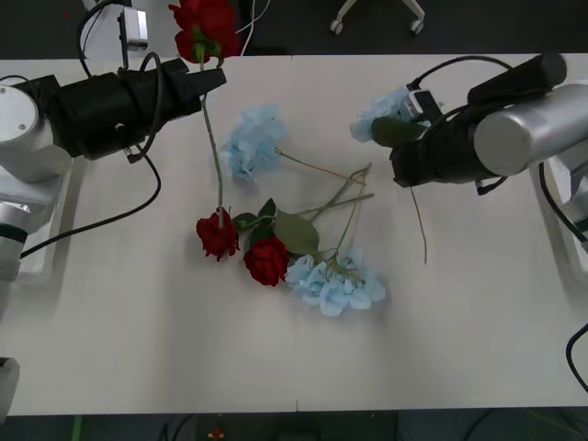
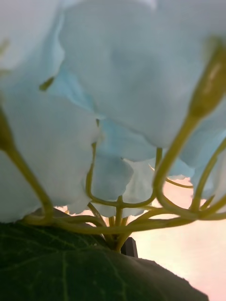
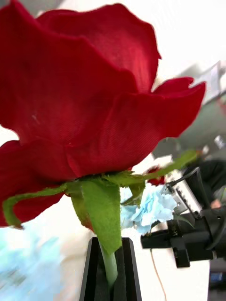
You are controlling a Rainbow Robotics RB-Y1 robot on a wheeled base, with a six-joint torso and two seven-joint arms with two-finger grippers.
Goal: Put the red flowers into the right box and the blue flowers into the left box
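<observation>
My left gripper (image 1: 209, 81) is raised over the table's far left, shut on the stem of a red flower (image 1: 204, 28). Its stem hangs down towards the table. In the left wrist view the black fingers (image 3: 96, 277) pinch the stem just under the rose head (image 3: 84, 94). My right gripper (image 1: 397, 138) is lifted at the far right, shut on a blue flower (image 1: 381, 110) whose thin stem dangles below. Petals of that blue flower (image 2: 117, 70) and a leaf crowd the right wrist view. Two red flowers (image 1: 218, 234) (image 1: 266, 260) and two blue flowers (image 1: 253, 142) (image 1: 335, 280) lie mid-table. The left box (image 1: 41, 262) and right box (image 1: 562, 207) peek out at the table's sides.
The loose flowers on the table lie with their stems crossed and tangled around a large green leaf (image 1: 296, 231). Black cables (image 1: 138, 197) trail from both arms over the table. The near quarter of the white table (image 1: 294, 367) is bare.
</observation>
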